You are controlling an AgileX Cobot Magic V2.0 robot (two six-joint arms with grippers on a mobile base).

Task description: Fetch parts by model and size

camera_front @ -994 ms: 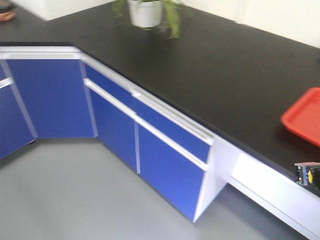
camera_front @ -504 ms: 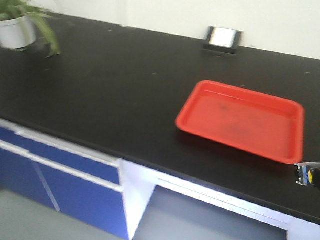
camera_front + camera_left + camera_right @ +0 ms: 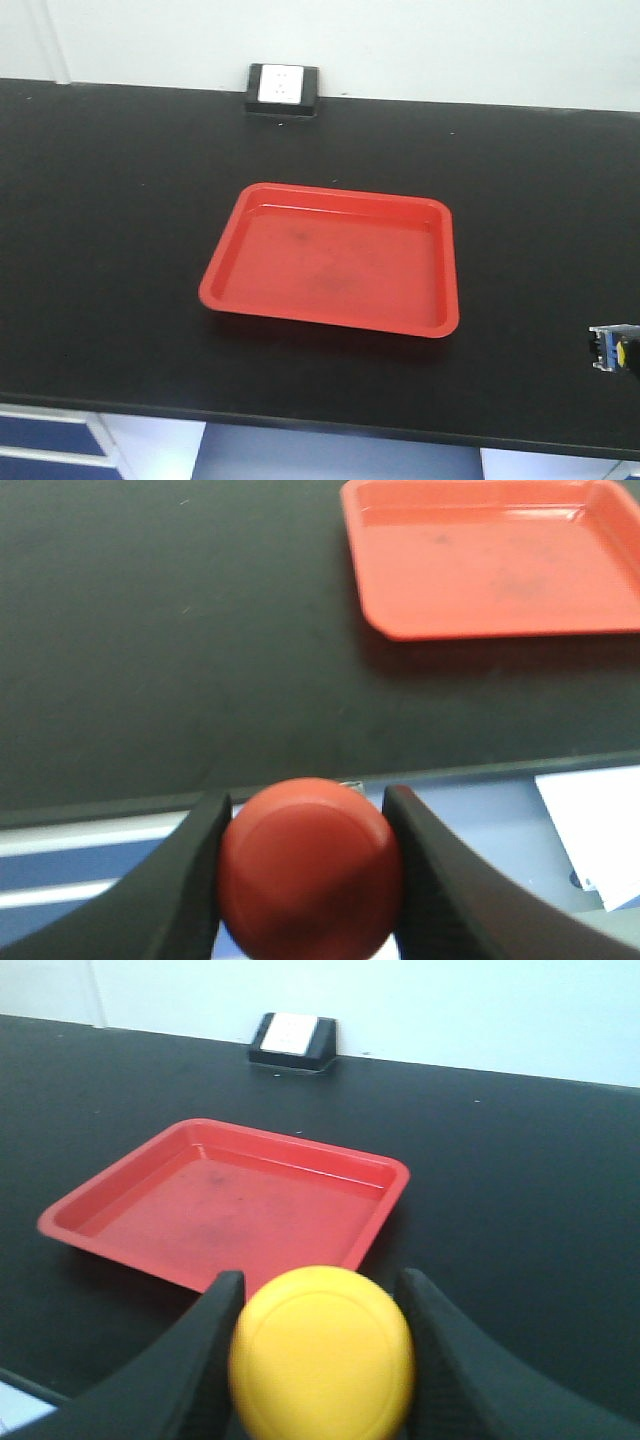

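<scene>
My left gripper (image 3: 305,865) is shut on the red-capped push-button switch (image 3: 308,872); its round cap fills the gap between the black fingers, held over the counter's front edge. My right gripper (image 3: 320,1355) is shut on the yellow-capped push-button switch (image 3: 320,1352), held above the counter just in front of the red tray (image 3: 120,1222). In the front view the bluish base and a bit of yellow of that switch (image 3: 612,348) show at the right edge. The red tray (image 3: 235,275) lies empty in the middle of the black counter; it also shows in the left wrist view (image 3: 470,590).
A black counter (image 3: 100,200) runs across the view, against a white wall. A black socket box with a white face (image 3: 283,90) stands at the back by the wall. Blue cabinet fronts (image 3: 45,435) and an open knee space lie below the front edge.
The front view has swung from the blue corner cabinets and potted plant to face the red tray squarely. Both switches remain held.
</scene>
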